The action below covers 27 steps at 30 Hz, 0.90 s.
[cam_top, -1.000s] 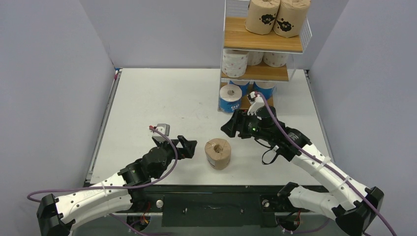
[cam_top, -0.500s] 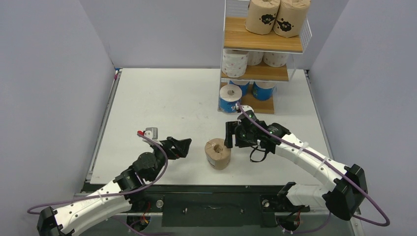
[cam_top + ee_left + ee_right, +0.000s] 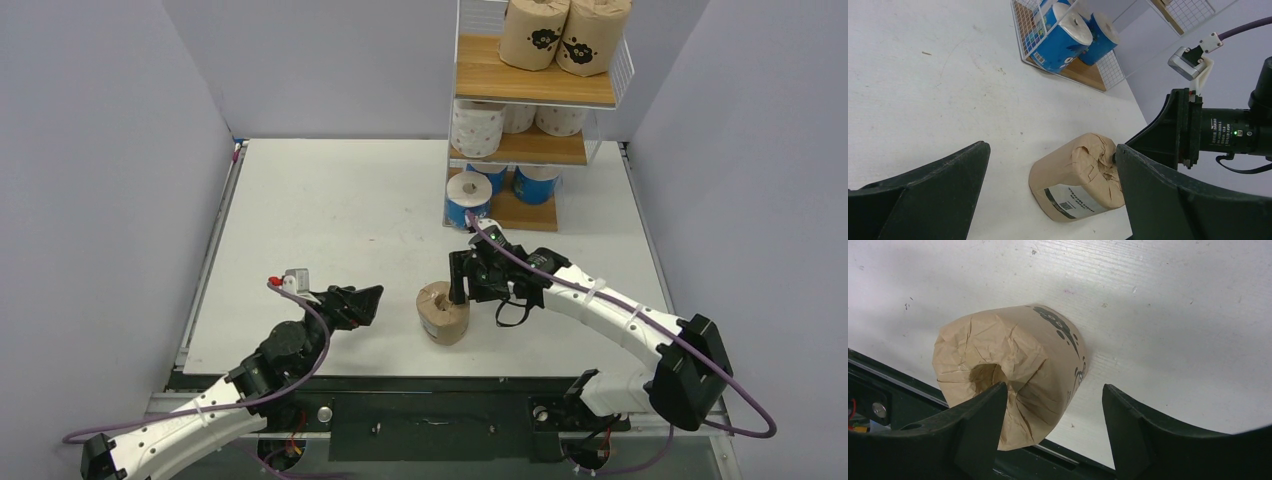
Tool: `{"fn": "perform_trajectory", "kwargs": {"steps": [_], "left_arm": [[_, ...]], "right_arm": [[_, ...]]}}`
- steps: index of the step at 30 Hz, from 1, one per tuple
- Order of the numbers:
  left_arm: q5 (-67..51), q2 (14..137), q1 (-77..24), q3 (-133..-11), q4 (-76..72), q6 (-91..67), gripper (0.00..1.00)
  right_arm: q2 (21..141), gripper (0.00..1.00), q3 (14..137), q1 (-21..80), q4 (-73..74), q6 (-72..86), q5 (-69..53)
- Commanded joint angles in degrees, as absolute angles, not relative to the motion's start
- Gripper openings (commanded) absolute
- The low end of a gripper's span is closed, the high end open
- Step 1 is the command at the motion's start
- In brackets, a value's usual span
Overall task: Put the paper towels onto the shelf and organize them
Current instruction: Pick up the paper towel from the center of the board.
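- Brown paper wraps the loose roll (image 3: 443, 312), which stands on end on the bench (image 3: 340, 200). It is near the front edge, between the two arms and well apart from the shelf (image 3: 500, 75).
- Its crumpled end faces up with the core's hollow in it, and a black mark shows on its side in the right wrist view.
- The right gripper (image 3: 460, 285) is at the roll from the far right, jaws apart and not clamped. One finger (image 3: 978, 425) lies across the crumpled end by the hollow. The other (image 3: 1133, 430) stands clear of the wrapper, with bare bench between.
- In the left wrist view the nearer fingertip seems to touch the roll's top rim. I cannot tell whether it presses.
- The left gripper (image 3: 362, 303) hovers just left of the roll, spread wide and empty, and points at it without touching.
- The shelf stands at the far right of the bench, by the back wall.
- On the top board a brown pair (image 3: 535, 30) stands side by side, with the black marks to the front.
- On the middle board are three dotted rolls (image 3: 478, 128), one at the front left and two further back.
- On the bottom board are three blue rolls (image 3: 468, 200). One is at the front left corner, and the others are behind it, partly hidden by the frame.
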<state>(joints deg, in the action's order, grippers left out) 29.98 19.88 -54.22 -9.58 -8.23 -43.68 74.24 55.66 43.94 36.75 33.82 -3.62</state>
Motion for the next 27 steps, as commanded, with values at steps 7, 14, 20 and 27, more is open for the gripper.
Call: {"fn": "perform_trajectory", "kwargs": {"steps": [7,14,20,27], "left_arm": [[30.1,19.9,-53.9,-10.1,-9.5,-44.5,0.96],[29.9,20.9,-53.9,-10.2,-9.8,-44.6,0.96],[29.8,21.3,-53.9,-10.2,-9.2,-45.2,0.96],[30.5,20.8,-53.9,-10.4,-8.9,-45.0,0.96]], "right_arm": [[77.3,0.62,55.0,45.5,32.6,33.8,-5.0],[78.8,0.54,54.6,47.1,32.5,33.6,-3.6],[80.3,0.47,54.5,48.5,32.5,33.5,-2.1],[78.4,0.38,56.0,48.5,34.6,33.3,-0.2]]}}
